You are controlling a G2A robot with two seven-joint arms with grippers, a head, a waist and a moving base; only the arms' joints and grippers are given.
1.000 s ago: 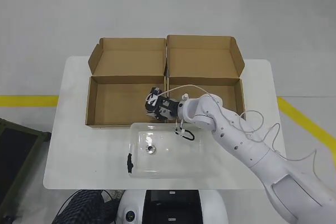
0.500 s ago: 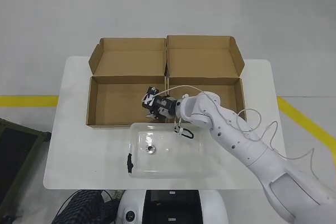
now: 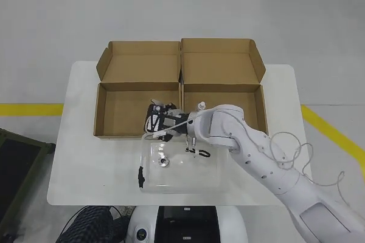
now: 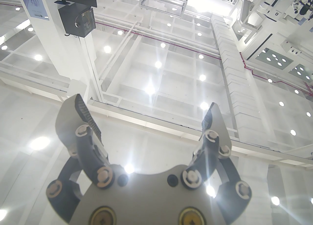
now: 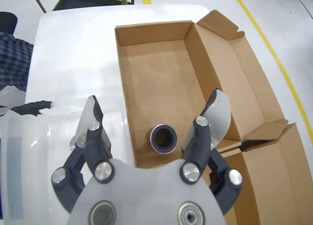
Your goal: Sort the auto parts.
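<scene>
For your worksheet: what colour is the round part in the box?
Round part: black, silver-rimmed; right wrist view.

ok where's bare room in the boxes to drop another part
Left box: bare everywhere but its near corner, where the black ring lies under the open right gripper. Right box: visible floor bare but for a small white object beside the right arm.

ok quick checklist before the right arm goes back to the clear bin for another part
1. Right gripper open, nothing in it: ok
2. Ring part lying on the floor of the left box, untouched by the fingers: ok
3. Parts left in the clear bin: round metal piece: ok
4. Round metal piece free to grasp: ok
5. Left gripper open, pointing up, away from the table: ok
</scene>
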